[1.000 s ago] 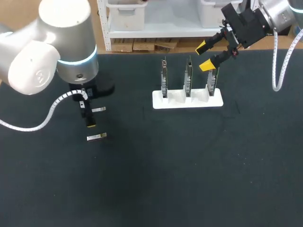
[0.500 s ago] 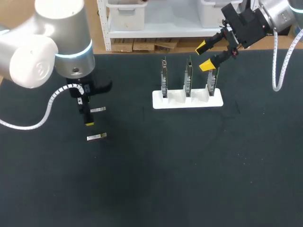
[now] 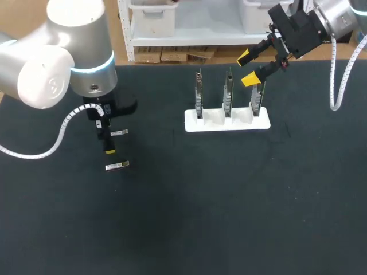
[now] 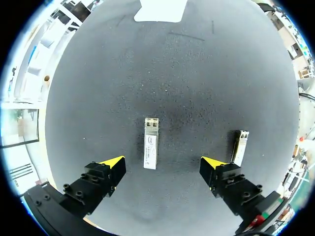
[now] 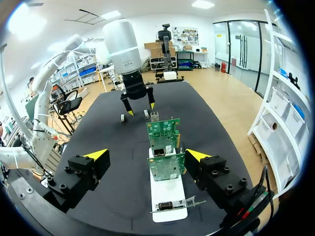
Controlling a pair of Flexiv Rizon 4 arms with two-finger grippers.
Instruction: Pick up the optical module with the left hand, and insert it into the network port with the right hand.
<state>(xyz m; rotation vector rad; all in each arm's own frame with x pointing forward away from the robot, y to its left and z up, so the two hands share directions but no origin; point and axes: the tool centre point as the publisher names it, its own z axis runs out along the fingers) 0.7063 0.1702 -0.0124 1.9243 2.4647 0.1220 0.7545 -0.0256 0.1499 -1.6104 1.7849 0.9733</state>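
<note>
Left gripper [image 4: 163, 162] hangs low over the dark desk [image 3: 229, 200], fingers apart, gripping nothing. One module [image 4: 151, 150] lies flat on the desk between the two yellow tips, touching neither. A second module [image 4: 240, 146] lies flat just outside one tip, parallel to the first; can't tell if it touches that finger. White stand [image 3: 241, 123] sits near the desk's far edge, well apart from the modules. It holds three green cards [image 3: 228, 94] upright, one per slot, in a row. Right gripper [image 3: 247, 67] is raised above the stand's right end, fingers wide apart, empty. In the right wrist view the cards stand ahead of it, lined up between its tips.
</note>
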